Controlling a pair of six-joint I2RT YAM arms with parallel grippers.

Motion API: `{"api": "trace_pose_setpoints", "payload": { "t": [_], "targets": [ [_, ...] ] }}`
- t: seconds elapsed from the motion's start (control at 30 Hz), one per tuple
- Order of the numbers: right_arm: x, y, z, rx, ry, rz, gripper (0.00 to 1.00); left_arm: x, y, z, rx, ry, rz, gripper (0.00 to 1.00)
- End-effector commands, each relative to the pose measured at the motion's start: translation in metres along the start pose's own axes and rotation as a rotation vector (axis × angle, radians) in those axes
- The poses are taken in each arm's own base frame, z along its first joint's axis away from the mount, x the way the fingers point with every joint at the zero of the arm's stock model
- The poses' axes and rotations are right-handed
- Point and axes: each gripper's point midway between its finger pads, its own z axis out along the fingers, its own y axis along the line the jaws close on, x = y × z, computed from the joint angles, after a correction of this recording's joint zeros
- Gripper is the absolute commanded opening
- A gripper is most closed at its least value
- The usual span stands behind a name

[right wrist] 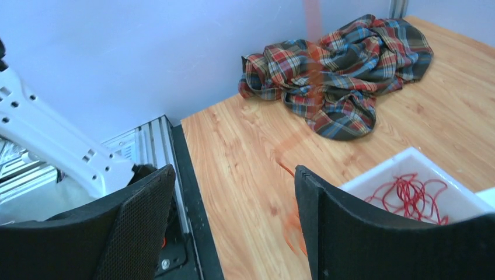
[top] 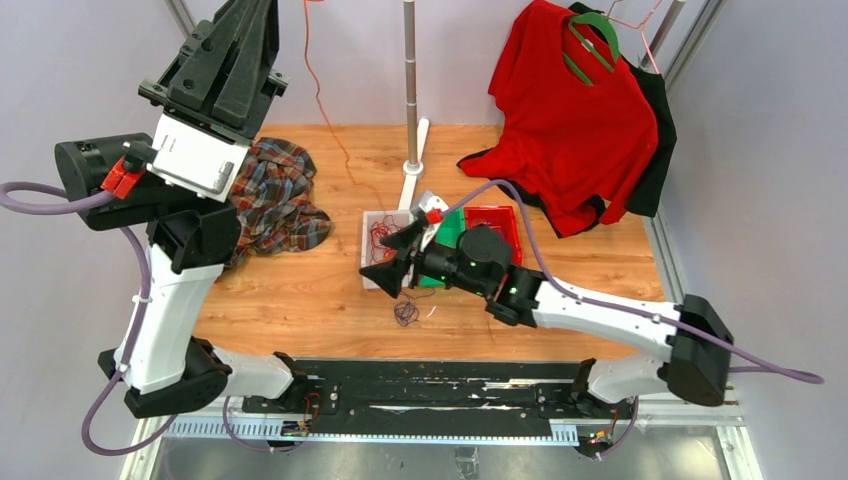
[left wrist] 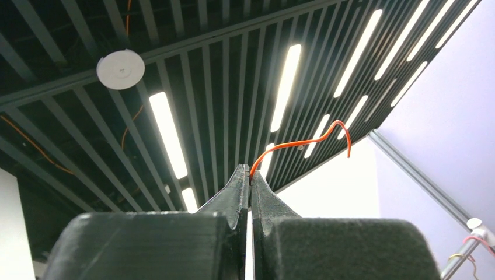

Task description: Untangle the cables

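My left gripper (left wrist: pixel 251 172) is raised high, points at the ceiling and is shut on a thin orange cable (left wrist: pixel 297 143) whose end curls out above the tips. In the top view this gripper (top: pixel 248 18) is at the upper left, and the orange cable (top: pixel 322 100) hangs from the top edge down to the white bin (top: pixel 372 268). Red cables (top: pixel 384 236) lie looped in that bin, also seen in the right wrist view (right wrist: pixel 411 195). A small purple-blue tangle (top: pixel 405 313) lies on the table by the bin. My right gripper (top: pixel 390 258) is open and empty well above the table, pointing sideways.
A crumpled plaid shirt (top: pixel 275 195) lies at the table's left. A metal pole on a white base (top: pixel 411 90) stands behind the bin. A red bin (top: pixel 497 222) and a green piece (top: pixel 452 232) sit under my right wrist. A red shirt on a green hanger (top: pixel 570 130) hangs at back right.
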Motion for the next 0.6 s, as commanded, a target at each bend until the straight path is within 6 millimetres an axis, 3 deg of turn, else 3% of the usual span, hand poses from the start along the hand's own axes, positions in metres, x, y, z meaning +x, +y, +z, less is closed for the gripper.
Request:
{"api": "trace_pose_setpoints", "payload": {
  "t": [0.0, 0.1, 0.2, 0.27, 0.57],
  "targets": [
    [-0.014, 0.008, 0.032, -0.048, -0.069, -0.032, 0.75, -0.013, 0.010, 0.001, -0.029, -0.034, -0.013, 0.00],
    [-0.003, 0.002, 0.047, -0.029, -0.047, -0.009, 0.73, -0.013, 0.009, 0.002, -0.028, -0.036, -0.015, 0.00],
    [0.016, -0.012, 0.052, 0.025, -0.030, 0.008, 0.58, -0.016, 0.011, 0.003, -0.031, -0.043, -0.013, 0.01],
    [0.027, -0.019, 0.051, 0.053, -0.017, 0.011, 0.55, -0.017, 0.013, 0.003, -0.035, -0.048, -0.008, 0.00],
    [0.026, -0.024, 0.021, 0.108, -0.008, 0.053, 0.60, -0.016, 0.004, -0.001, -0.003, -0.045, -0.015, 0.00]
  ]
}}
